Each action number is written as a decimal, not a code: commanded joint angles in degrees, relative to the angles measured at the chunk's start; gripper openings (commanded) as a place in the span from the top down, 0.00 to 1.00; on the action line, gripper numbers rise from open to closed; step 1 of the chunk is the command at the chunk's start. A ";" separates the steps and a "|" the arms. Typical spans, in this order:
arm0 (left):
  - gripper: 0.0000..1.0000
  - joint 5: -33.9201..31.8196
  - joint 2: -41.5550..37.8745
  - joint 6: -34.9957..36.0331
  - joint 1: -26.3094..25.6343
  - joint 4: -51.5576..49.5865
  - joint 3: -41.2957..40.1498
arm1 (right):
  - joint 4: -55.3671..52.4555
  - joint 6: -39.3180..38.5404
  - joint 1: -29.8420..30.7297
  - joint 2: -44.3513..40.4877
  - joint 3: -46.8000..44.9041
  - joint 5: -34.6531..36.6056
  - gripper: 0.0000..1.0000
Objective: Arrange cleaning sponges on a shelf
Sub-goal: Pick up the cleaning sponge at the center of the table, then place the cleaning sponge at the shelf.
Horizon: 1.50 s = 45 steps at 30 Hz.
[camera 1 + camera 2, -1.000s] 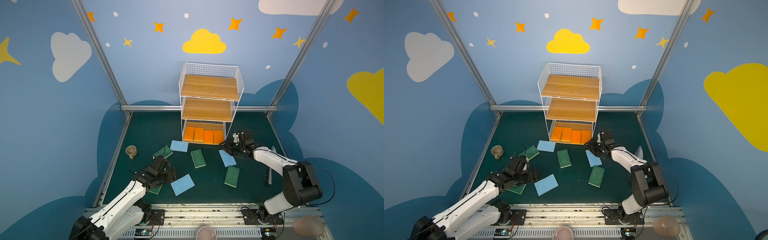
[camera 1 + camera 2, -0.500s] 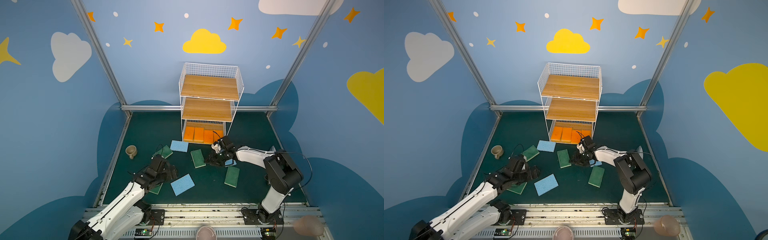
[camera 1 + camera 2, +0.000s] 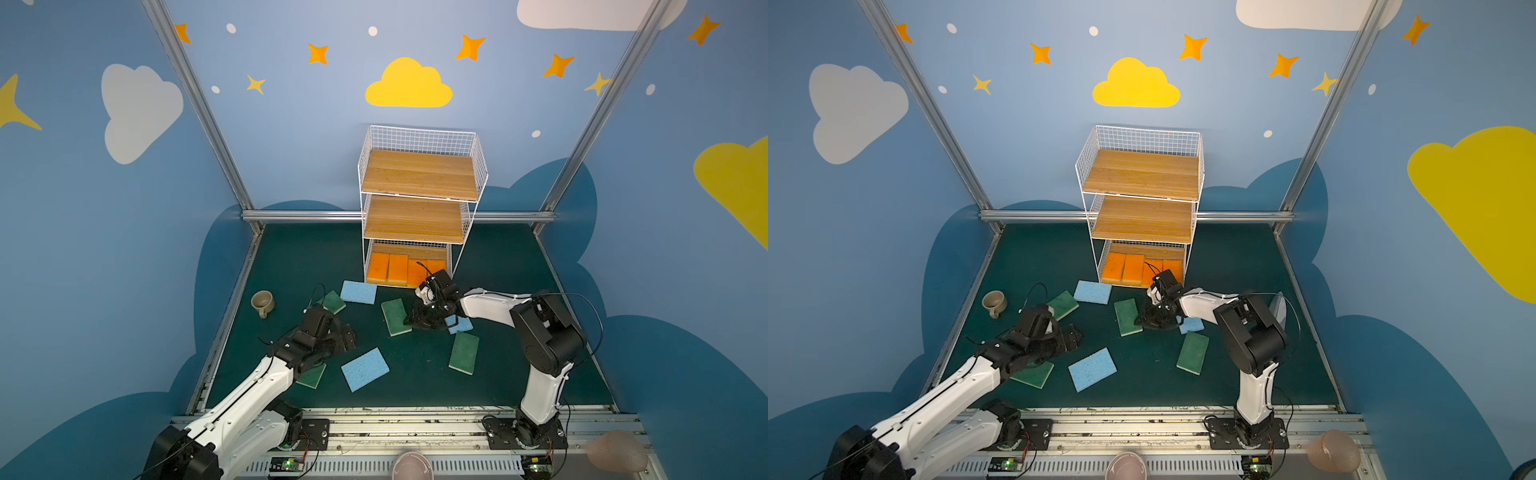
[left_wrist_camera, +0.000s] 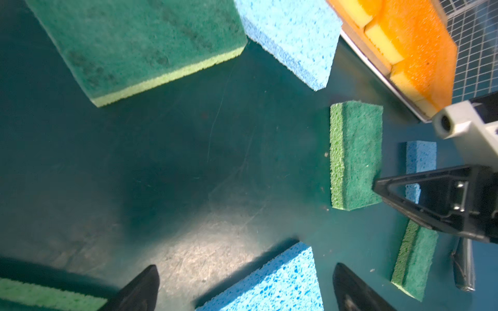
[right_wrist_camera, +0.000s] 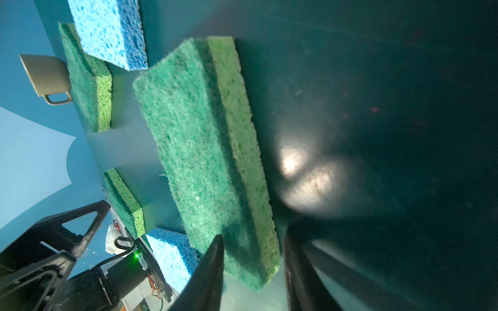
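Three-tier white wire rack with light wooden plank shelves point(image 3: 417, 174) point(image 3: 1142, 174) stands at the back of the dark green surface point(image 3: 291, 257). On the bottom tier are four orange sponges with yellow undersides point(image 3: 399, 268) point(image 3: 1125, 268) point(image 4: 420, 45), side by side in a row, orange face up.

Seven sponges lie loose on the surface in front of the rack: four dark green and three light blue.

Right fingers point(image 3: 417, 320) point(image 5: 213, 269) are low at the near end of a dark green sponge with a pale-green underside point(image 3: 395, 318) point(image 5: 199, 140) point(image 4: 355, 156), which lies just in front of the rack's middle. In the right wrist view the fingers stand either side of that end, one over the dark face, the other just beside the pale edge. Cannot tell whether they pinch it. In the left wrist view the sponge lies flat.

Left fingers point(image 3: 347, 334) point(image 4: 142, 290) are spread wide and hold nothing, over bare surface. The front light blue sponge point(image 3: 365, 369) point(image 4: 269, 282) lies near them.

Other positions:
- The back light blue sponge point(image 3: 358, 291) is by the rack's left corner, with a left dark green sponge point(image 3: 334, 301) just beside it.
- A small-showing light blue sponge point(image 3: 459, 324) lies partly under the right arm.
- A right dark green sponge point(image 3: 464, 353) is just in front of that.
- A front dark green sponge point(image 3: 311, 376) is partly hidden by the left arm.
- A beige cup point(image 3: 262, 302) stands well apart at the left.
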 commanded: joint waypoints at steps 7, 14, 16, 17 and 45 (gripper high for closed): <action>0.00 1.77 -2.89 0.31 1.07 -0.12 0.79 | 0.18 0.95 1.12 -0.21 -0.05 1.52 0.92; 0.00 1.57 -7.13 0.50 1.09 -4.08 3.77 | -0.48 3.37 1.83 -9.86 -1.73 1.63 1.00; 0.00 1.60 -8.20 0.50 1.08 -4.34 4.00 | -1.26 3.94 2.00 -12.79 -1.38 2.07 1.00; 0.00 1.51 -8.69 0.46 1.11 -4.41 4.07 | -1.79 4.18 2.02 -14.24 -0.89 2.29 1.00; 0.00 2.05 -8.47 1.79 1.20 -2.21 5.22 | 9.98 6.83 -0.87 -11.80 22.71 12.28 1.00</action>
